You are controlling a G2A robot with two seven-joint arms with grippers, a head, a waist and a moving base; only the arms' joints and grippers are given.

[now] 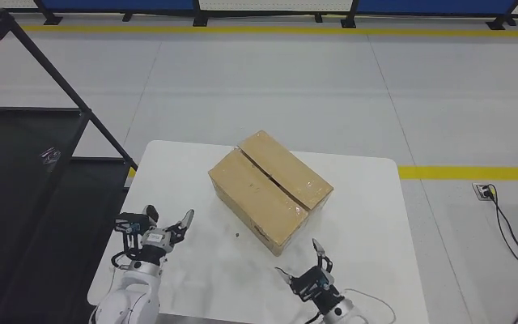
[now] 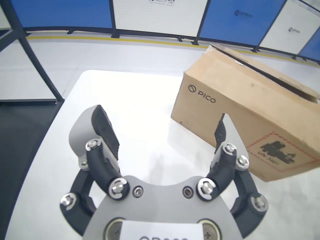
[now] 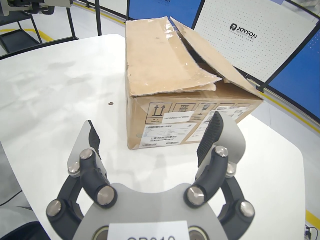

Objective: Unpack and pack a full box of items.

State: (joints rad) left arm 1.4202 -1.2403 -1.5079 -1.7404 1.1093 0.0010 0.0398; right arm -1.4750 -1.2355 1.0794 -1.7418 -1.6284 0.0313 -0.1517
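White rounded table (image 1: 364, 243), black metal rack (image 1: 48, 162) off its left. Brown cardboard box (image 1: 269, 189) mid-table, angled, taped flaps creased w/ one lifted; dark speck (image 1: 235, 235) beside. L gripper (image 2: 161, 111) & R gripper (image 3: 153, 118) near front edge, both spread wide.

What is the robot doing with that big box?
Nothing much yet. The cardboard box sits on the white table with its top flaps folded down, one lifting a little. The left claw and the right claw are both open and empty, near the box but not touching it.
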